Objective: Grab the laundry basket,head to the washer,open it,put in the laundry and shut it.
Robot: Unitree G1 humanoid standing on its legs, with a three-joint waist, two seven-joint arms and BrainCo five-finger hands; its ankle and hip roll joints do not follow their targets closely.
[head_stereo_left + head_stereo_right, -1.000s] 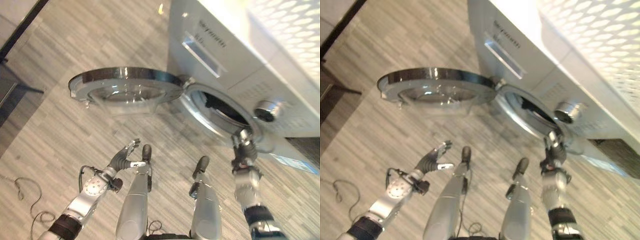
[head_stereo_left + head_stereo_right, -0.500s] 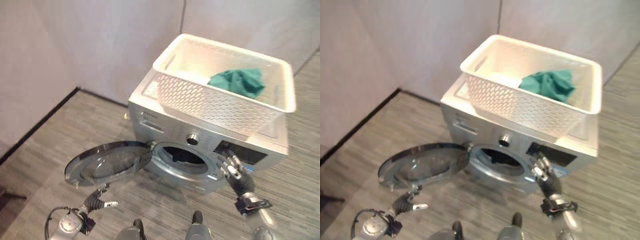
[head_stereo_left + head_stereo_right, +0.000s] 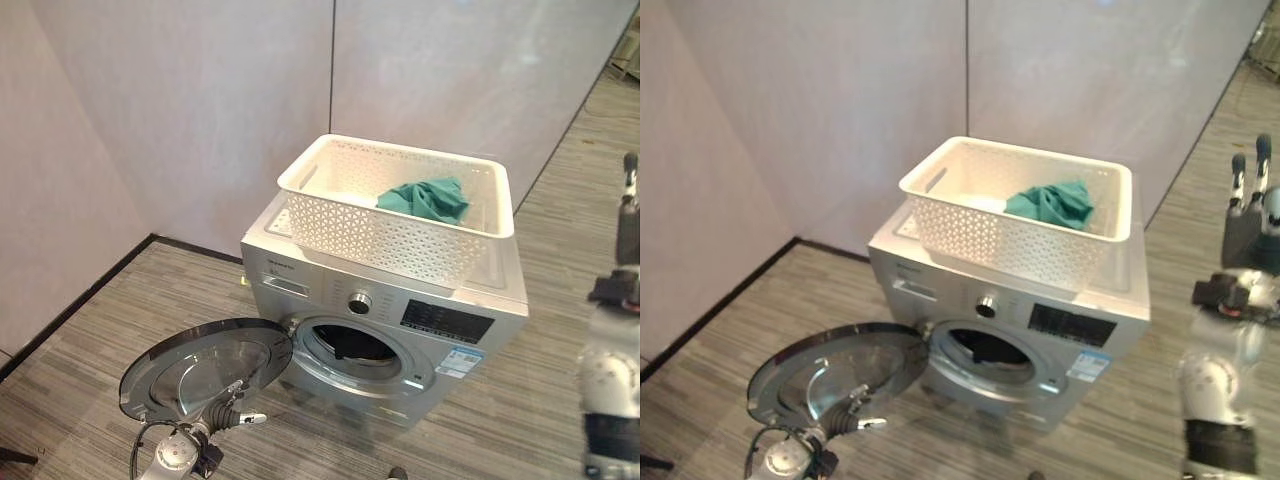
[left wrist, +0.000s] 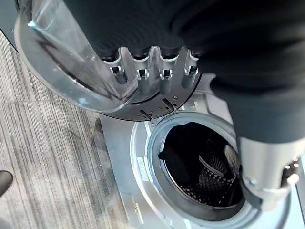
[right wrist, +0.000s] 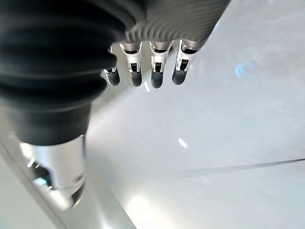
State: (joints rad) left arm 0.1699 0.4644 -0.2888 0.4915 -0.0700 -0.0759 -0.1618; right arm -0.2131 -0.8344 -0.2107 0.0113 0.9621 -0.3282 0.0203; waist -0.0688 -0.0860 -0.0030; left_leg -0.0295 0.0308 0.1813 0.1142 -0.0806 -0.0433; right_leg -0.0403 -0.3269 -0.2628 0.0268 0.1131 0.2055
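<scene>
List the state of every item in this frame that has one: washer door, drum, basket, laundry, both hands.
Washer door: swung fully open.
Washer drum: something dark lies inside.
Laundry basket: sitting on top of the washer.
Green laundry: in the basket.
Left hand: open, low by the door.
Right hand: open, raised, holding nothing.

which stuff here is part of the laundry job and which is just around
Job:
washer
its open door
basket on the washer
green cloth in the basket
left hand by the door
right hand, raised, holding nothing

Just around:
wall panels
wood-look floor
</scene>
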